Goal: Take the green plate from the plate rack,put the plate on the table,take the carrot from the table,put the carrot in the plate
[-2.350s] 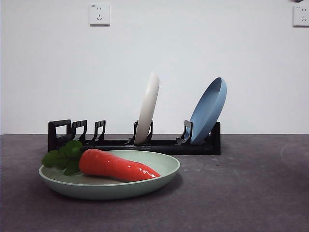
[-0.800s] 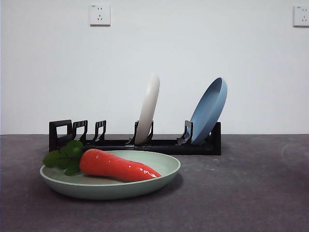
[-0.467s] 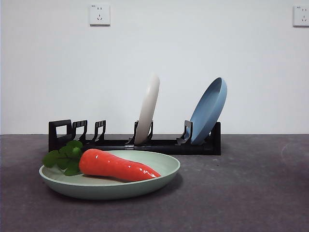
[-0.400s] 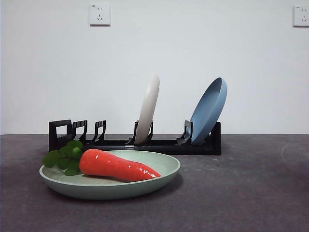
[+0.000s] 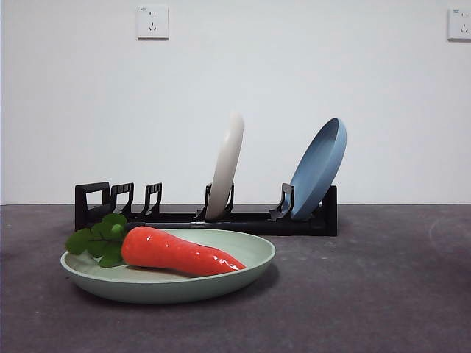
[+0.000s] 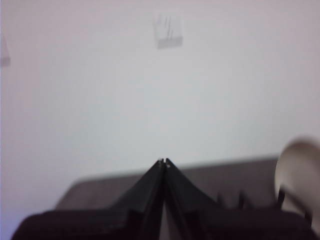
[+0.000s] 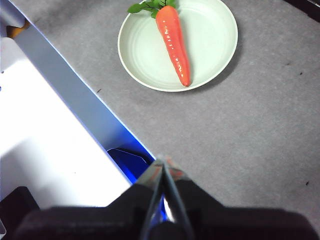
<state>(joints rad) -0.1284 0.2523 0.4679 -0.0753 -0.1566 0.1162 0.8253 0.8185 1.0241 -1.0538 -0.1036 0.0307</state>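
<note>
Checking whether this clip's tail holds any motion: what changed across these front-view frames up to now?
Nothing visibly changed. The carrot lies in the green plate on the table, the plate rack holds its two plates as before, and no gripper enters the front view.

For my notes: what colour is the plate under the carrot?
Pale sage green plate; clearest in the right wrist view.

We see a staged test bench, more lab than home: a bare white wall (image 5: 235, 88) with two sockets (image 5: 152, 21) and nothing else, a plain dark grey table (image 5: 383, 294), and on it only props, a black plate rack (image 5: 243, 218) and a glossy toy carrot (image 5: 176, 252) lying in a green plate (image 5: 250, 254).
</note>
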